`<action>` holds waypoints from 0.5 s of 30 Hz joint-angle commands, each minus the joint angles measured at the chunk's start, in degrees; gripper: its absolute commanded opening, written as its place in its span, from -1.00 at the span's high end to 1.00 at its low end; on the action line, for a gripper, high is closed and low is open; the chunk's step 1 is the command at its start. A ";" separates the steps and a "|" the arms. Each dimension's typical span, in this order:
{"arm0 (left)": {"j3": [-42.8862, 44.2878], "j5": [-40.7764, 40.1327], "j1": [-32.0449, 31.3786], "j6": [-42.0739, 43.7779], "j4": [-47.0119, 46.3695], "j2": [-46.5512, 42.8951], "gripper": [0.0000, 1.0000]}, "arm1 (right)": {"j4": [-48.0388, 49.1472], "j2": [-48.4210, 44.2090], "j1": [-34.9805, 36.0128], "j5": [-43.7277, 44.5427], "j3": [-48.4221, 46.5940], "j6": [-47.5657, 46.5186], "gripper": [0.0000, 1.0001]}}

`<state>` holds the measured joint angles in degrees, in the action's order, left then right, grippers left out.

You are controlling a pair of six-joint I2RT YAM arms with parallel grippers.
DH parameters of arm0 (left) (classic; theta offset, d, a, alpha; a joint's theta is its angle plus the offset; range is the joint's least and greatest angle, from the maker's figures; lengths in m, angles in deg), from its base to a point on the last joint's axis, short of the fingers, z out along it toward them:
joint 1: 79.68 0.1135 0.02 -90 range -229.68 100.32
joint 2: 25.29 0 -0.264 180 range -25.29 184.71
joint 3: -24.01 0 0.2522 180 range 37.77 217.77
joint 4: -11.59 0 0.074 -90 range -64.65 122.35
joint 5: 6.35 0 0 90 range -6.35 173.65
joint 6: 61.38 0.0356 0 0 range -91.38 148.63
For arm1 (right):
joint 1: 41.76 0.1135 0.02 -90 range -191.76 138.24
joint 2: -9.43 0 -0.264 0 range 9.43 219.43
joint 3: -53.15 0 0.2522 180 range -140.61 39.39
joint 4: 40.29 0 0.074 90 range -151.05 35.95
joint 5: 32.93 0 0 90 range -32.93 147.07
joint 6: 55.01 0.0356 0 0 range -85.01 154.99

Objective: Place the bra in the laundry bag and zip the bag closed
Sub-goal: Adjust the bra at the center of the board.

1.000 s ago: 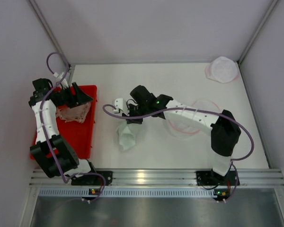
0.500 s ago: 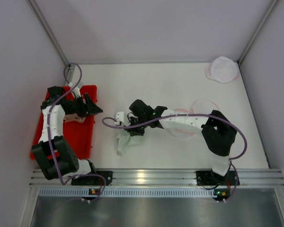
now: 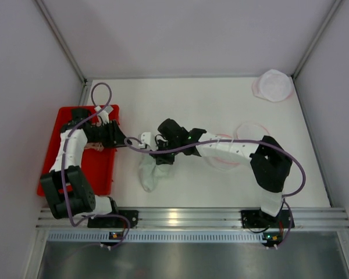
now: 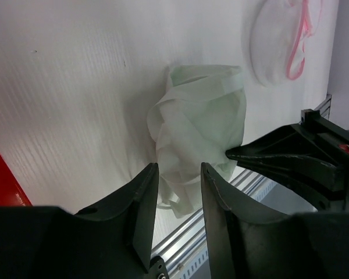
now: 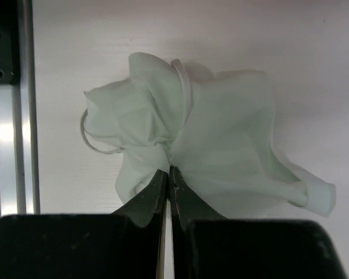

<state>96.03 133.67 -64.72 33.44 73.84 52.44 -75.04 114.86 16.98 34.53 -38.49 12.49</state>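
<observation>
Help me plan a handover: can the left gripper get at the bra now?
Probably yes: the left gripper points at the bra with only table between; the right gripper pinches one fold.

top: high behind the arms, looking down on whole table (image 3: pixel 221 104) | left wrist: slanting across, farther off | right wrist: close, straight down | shared: bra (image 3: pixel 153 171)
</observation>
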 commanded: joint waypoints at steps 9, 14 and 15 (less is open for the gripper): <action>-0.07 -0.80 -0.98 -2.27 1.61 5.14 -0.25 | 2.88 3.38 1.64 -6.19 -9.83 6.42 1.00; 2.38 -1.85 -1.60 -2.97 1.61 6.37 -0.30 | 6.66 3.38 2.95 -9.18 -6.49 8.35 0.79; 2.82 -2.12 -1.51 -3.23 1.70 6.55 -0.30 | 6.84 3.73 3.65 -9.36 -6.14 7.74 0.68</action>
<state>96.20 131.88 -66.14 31.19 74.87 58.65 -72.38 118.05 18.08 28.34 -45.31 19.55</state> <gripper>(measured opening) 0.649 0.126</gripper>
